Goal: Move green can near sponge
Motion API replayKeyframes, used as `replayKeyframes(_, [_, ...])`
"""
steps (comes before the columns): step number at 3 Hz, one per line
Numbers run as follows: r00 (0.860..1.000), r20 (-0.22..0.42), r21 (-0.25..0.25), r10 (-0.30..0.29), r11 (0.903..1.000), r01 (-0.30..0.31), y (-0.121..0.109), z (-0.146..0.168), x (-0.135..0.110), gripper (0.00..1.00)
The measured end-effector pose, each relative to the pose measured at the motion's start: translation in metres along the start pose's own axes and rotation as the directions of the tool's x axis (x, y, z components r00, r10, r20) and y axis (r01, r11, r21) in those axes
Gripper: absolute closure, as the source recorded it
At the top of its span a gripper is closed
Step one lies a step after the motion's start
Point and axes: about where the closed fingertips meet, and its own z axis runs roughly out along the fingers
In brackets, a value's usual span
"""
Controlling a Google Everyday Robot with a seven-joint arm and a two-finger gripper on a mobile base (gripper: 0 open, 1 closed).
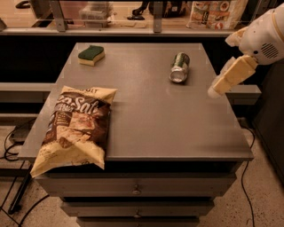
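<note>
The green can (179, 67) lies on its side at the back right of the grey table (155, 115), silver end facing me. The sponge (91, 55), dark green top over a pale yellow base, sits at the back left corner of the table. My gripper (222, 83) hangs at the table's right edge, to the right of the can and a little nearer to me, apart from it. It holds nothing that I can see.
A large brown and yellow chip bag (76, 127) lies at the front left of the table. Drawers (135, 190) sit under the tabletop. A shelf with packages (213, 13) runs behind the table. Cables (11, 137) trail on the floor at the left.
</note>
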Motion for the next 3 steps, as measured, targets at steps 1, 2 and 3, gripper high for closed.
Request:
replayKeyframes(1, [0.997, 0.064, 0.029, 0.045, 0.9985, -0.047, -0.013, 0.01, -0.001, 0.0])
replayKeyframes(2, [0.98, 0.178, 0.05, 0.091, 0.9936, -0.101, -0.036, 0.027, -0.006, 0.0])
replayKeyframes(3, [0.952, 0.268, 0.065, 0.146, 0.9834, -0.169, -0.053, 0.051, -0.008, 0.0])
